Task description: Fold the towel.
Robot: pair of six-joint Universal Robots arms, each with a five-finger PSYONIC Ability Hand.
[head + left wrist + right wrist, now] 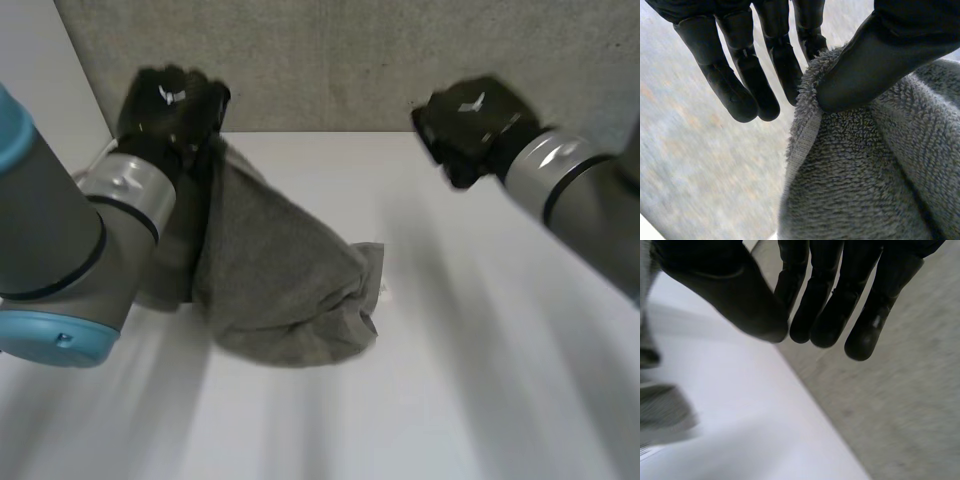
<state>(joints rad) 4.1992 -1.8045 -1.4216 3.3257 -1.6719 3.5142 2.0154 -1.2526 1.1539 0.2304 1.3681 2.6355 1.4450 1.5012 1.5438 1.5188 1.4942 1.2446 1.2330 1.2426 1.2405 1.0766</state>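
The grey towel (285, 285) hangs from my left hand (170, 100) at the table's back left, and its bunched lower part rests on the white table (450, 380). In the left wrist view the thumb (875, 55) pinches the towel's (865, 175) hemmed edge against the fingers (740, 80). My right hand (468, 120) hovers at the back right, apart from the towel. In its own wrist view the thumb (730, 290) sits close against the fingers (840, 305) with nothing between them. A bit of towel (662, 412) shows beside that thumb.
A grey carpeted surface (350, 60) runs behind the table's far edge. Bare white tabletop (740, 415) stretches to the right of and in front of the towel.
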